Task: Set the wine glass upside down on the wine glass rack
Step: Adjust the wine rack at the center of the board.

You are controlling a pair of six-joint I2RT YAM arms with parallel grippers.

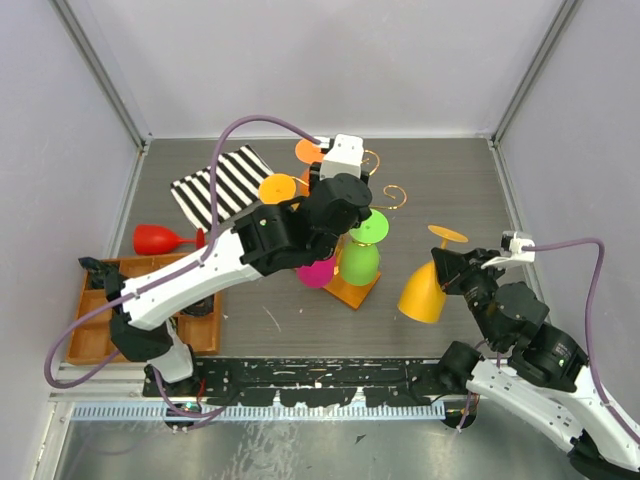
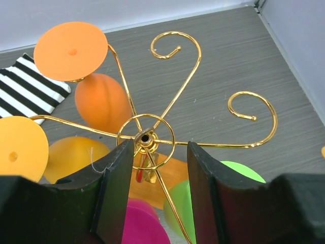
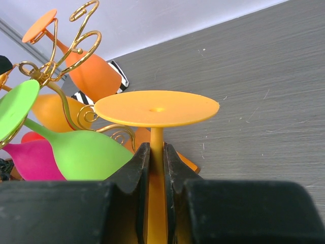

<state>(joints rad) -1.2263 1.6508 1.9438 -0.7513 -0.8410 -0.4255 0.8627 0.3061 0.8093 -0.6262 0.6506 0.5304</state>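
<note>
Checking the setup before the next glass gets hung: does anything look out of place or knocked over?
One thing: a red wine glass lies on its side on the table, between the striped cloth and the wooden tray, not hung. The rack stands upright; nothing looks spilled or broken.

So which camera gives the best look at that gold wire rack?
The left wrist view: the wine glass rack fills the frame from above, hub and two empty curled arms plain. From the top external view the left arm hides most of it. The right wrist view catches only its side at the left edge.
</note>
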